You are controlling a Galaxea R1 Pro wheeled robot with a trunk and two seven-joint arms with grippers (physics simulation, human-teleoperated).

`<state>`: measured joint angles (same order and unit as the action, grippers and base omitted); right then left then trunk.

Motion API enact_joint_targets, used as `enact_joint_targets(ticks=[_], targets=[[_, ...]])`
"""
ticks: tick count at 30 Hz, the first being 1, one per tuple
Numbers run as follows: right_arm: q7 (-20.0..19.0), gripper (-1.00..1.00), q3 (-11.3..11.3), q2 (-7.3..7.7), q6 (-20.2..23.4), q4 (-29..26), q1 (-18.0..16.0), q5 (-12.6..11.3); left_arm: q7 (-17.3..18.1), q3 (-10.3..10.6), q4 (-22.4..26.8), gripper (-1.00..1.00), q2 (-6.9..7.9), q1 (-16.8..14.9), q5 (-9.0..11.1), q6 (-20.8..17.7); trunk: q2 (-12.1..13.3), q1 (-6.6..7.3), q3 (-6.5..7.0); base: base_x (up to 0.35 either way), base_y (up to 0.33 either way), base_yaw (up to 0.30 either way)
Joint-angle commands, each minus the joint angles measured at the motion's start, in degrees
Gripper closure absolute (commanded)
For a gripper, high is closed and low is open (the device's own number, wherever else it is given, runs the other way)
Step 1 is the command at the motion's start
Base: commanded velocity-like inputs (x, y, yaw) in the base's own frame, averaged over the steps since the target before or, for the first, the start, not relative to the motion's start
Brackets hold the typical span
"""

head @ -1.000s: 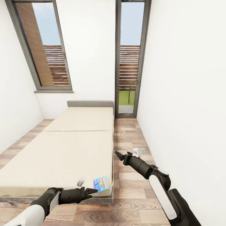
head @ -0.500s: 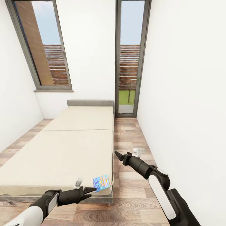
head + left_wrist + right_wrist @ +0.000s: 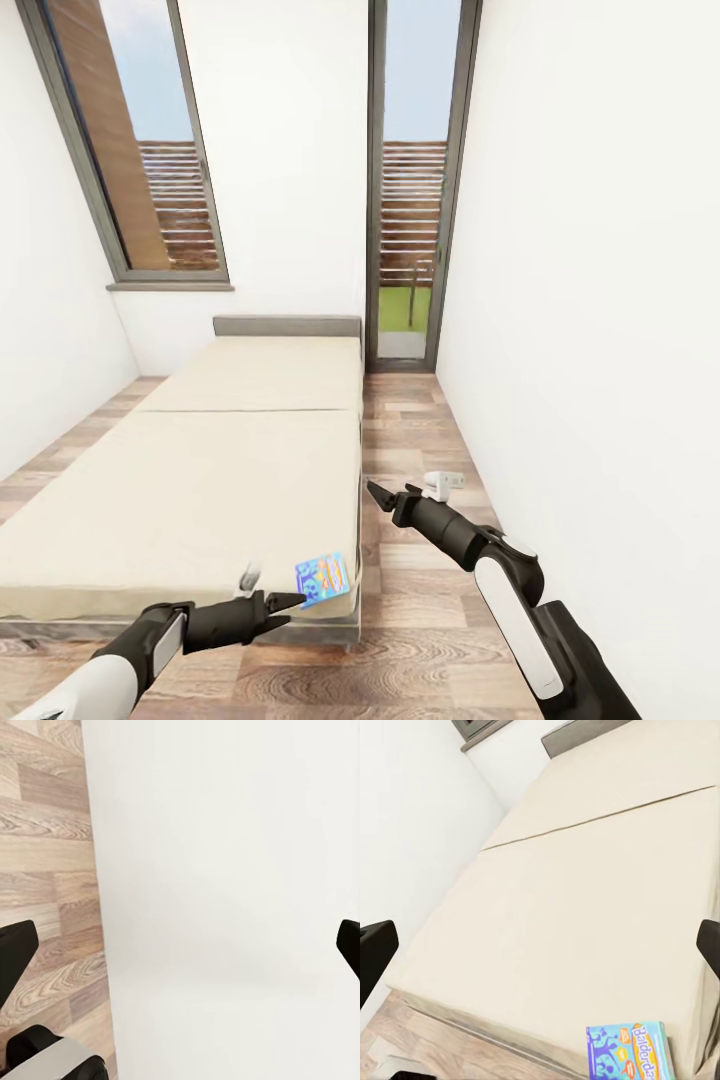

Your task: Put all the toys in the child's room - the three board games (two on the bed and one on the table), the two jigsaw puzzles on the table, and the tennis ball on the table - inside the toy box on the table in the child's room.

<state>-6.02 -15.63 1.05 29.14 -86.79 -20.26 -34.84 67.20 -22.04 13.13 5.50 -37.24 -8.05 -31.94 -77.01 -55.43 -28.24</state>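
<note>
At the near corner of the bed [image 3: 230, 470], one small blue board game [image 3: 323, 579] is seen lying flat on the beige mattress, right at the edge beside the wood-plank floor [image 3: 420, 440]; in the right wrist view the same printed box [image 3: 631, 1050] is shown at the mattress corner. Only this one game is seen on the mattress, so the task is judged to be somewhere in its bed stage, with this game not yet lifted; the table, the toy box and the other toys are out of sight, so nothing can be said of how much has been packed.

The left hand [image 3: 288, 603] is held in the air away from the game, its dark fingertips only overlapping the box in the head view, and its jaws are seen spread wide in the left wrist view. The right hand [image 3: 378, 494] is held over the floor beside the bed, spread and empty.

The mattress is smooth and in two parts, backed by a short grey headboard [image 3: 287, 326]. The narrow room is bounded by white walls, with tall dark-framed windows [image 3: 415, 180] at the far end.
</note>
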Motion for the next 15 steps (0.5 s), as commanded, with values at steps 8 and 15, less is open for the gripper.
enact_joint_targets(ticks=[8, 15], targets=[[0.03, -1.00, -0.02, 0.00, 0.21, 0.00, -0.04, -0.22, -0.95, -5.93, 0.38, -1.00, -0.52, -0.52, 0.81, 0.19, -3.26, -1.76, -1.50, 0.000, 0.000, 0.000], [0.11, -1.00, -0.07, -0.31, 0.21, 0.04, -0.04, -0.22, -0.92, -7.42, 0.33, -1.00, -0.03, -0.55, 1.18, 3.62, -6.07, -3.30, -2.76, 0.000, 0.000, 0.000]])
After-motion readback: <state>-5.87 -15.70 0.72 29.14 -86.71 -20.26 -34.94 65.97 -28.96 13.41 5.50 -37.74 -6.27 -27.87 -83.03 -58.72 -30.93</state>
